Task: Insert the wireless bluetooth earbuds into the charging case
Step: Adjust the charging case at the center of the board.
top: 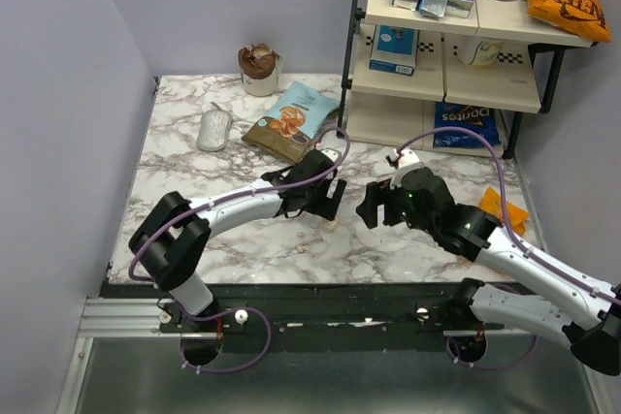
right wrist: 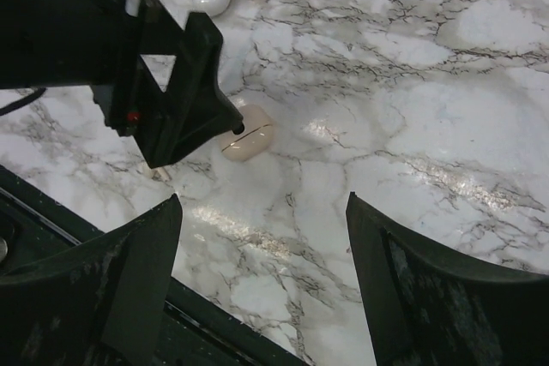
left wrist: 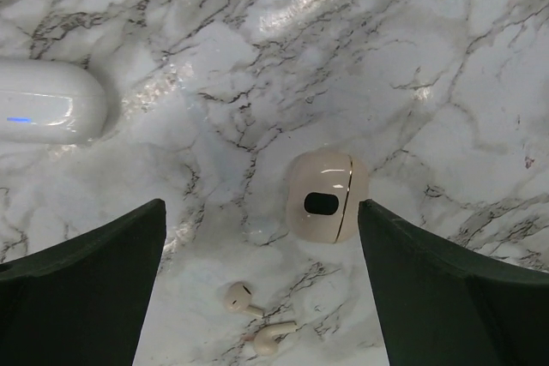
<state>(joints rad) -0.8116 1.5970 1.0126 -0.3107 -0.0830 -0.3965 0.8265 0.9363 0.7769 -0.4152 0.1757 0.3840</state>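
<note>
Showing both my claws spread open and empty over the marble table (top: 194,239), facing each other near its middle, near but apart.

Left claw (left wrist: 260,212): jaws wide, nothing gripped. The charging case (left wrist: 326,203) lies closed on the table between the 2 fingers, just beside one finger (left wrist: 429,289) and well apart from the other. It is cream-white and pebble-shaped, with a thin seam and a dark oval window on its upper face. The 2 earbuds (left wrist: 242,297) lie loose on the table, side by side, also between the fingers but back toward my wrist, near the case and not touching it. A glossy white object (left wrist: 43,113) with a small blue light sits ahead of this claw, outside the farther finger.

Right claw (right wrist: 263,203): jaws wide, nothing gripped. The case lies ahead of its gap, on the side of the left claw. From here 1 left-claw fingertip overlaps the case's edge; I cannot tell whether they touch.
</note>
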